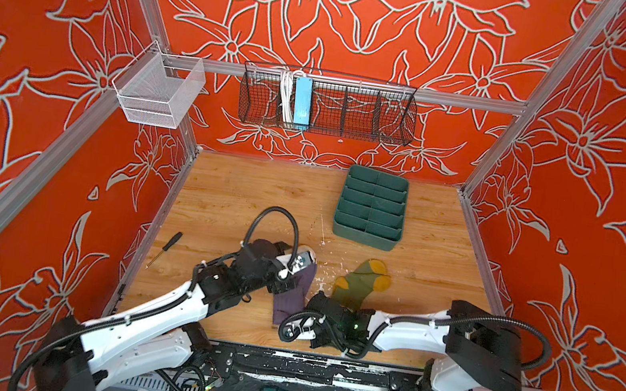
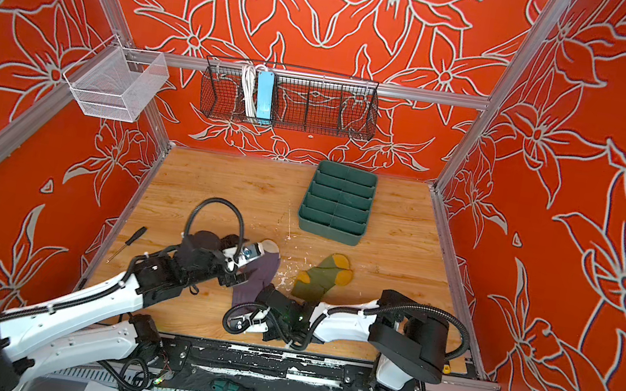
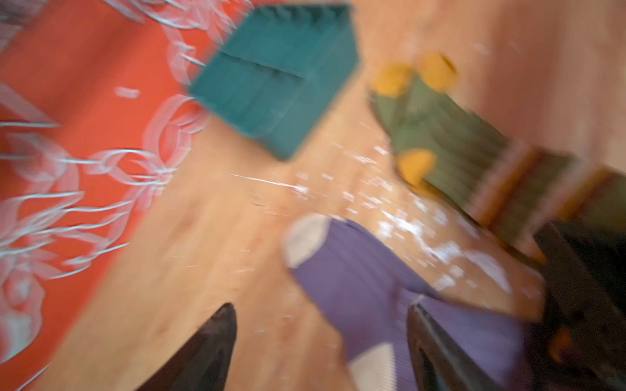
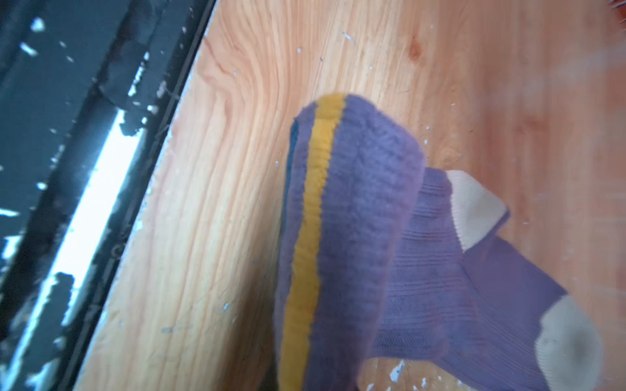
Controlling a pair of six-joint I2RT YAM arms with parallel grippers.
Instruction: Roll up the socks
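The right gripper (image 1: 297, 320) pinches the cuff of the purple sock (image 1: 299, 287), lower centre in both top views, apparently folding it over to start the roll. The left gripper (image 3: 321, 306) hangs spread over the foot, leaving the fabric free. The olive sock (image 1: 359, 281) lies nearby, to the right.

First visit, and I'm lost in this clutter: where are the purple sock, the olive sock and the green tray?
purple sock (image 1: 291, 300): a top view, ribbed leg.
olive sock (image 1: 357, 284): a top view, green middle part.
green tray (image 1: 364, 237): a top view, near wall.
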